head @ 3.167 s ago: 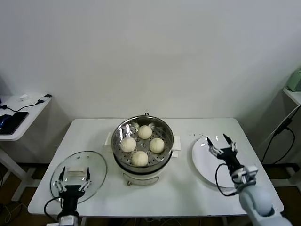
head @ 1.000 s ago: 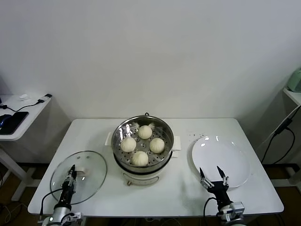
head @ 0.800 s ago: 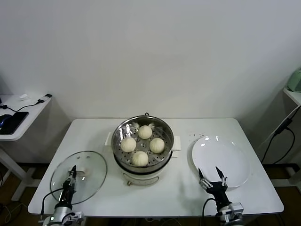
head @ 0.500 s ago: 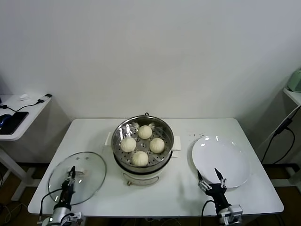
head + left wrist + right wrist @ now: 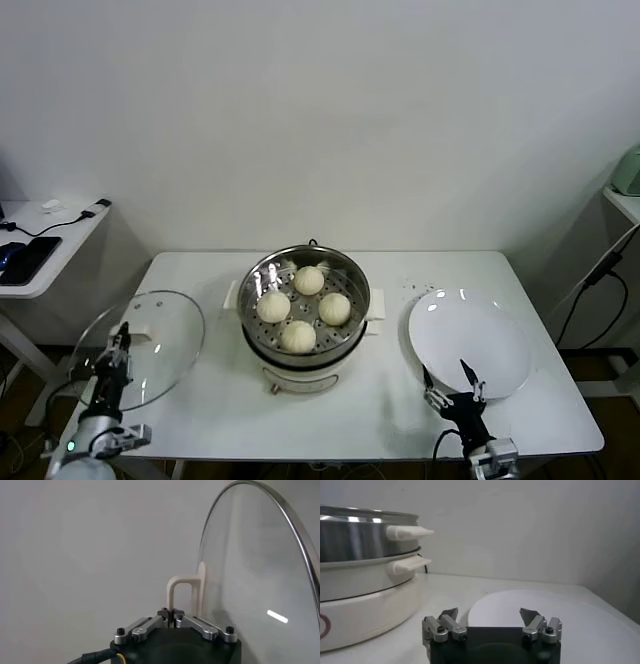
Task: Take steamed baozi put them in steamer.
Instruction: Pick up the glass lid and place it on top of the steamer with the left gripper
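Four steamed baozi (image 5: 299,336) in upright steamer (image 5: 353,329).

the left claw (image 5: 118,345) sits low at the robot's left, by the surface's left edge. its fingers (image 5: 150,624) are pinched together on the lid handle (image 5: 179,592), holding the lid (image 5: 138,348) raised and tilted. the left wrist shows at the bottom corner of the head view. the right claw (image 5: 450,384) hangs low at the near right, fingers (image 5: 449,616) spread wide apart with nothing between them, pointing away from the body.
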Robot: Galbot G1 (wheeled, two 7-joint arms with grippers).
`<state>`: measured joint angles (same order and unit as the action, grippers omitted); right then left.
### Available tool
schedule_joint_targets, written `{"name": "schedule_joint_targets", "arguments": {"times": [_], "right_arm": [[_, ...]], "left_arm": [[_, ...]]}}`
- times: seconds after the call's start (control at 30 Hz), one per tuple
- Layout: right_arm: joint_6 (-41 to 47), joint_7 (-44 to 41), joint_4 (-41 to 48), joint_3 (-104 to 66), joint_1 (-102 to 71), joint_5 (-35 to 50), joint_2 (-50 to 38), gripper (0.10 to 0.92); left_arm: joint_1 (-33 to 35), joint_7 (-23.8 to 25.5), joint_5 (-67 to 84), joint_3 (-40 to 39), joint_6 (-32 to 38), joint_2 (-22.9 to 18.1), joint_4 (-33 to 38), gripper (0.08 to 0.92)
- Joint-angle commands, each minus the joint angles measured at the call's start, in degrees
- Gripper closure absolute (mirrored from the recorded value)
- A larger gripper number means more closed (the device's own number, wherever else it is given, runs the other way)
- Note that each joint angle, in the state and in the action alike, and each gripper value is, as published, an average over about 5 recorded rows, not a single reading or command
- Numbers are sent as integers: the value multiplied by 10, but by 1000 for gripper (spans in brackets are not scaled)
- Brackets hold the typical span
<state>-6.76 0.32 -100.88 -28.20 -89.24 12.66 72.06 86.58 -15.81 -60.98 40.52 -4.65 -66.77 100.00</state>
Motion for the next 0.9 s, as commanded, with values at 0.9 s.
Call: {"name": "schedule_joint_targets", "arguments": {"times": [0.9], "right_arm": [[-35,31,-34,-35,-53,-39,14,202]], "left_arm": [[-273,328,-254,-459,-391,-141,156,867]]}}
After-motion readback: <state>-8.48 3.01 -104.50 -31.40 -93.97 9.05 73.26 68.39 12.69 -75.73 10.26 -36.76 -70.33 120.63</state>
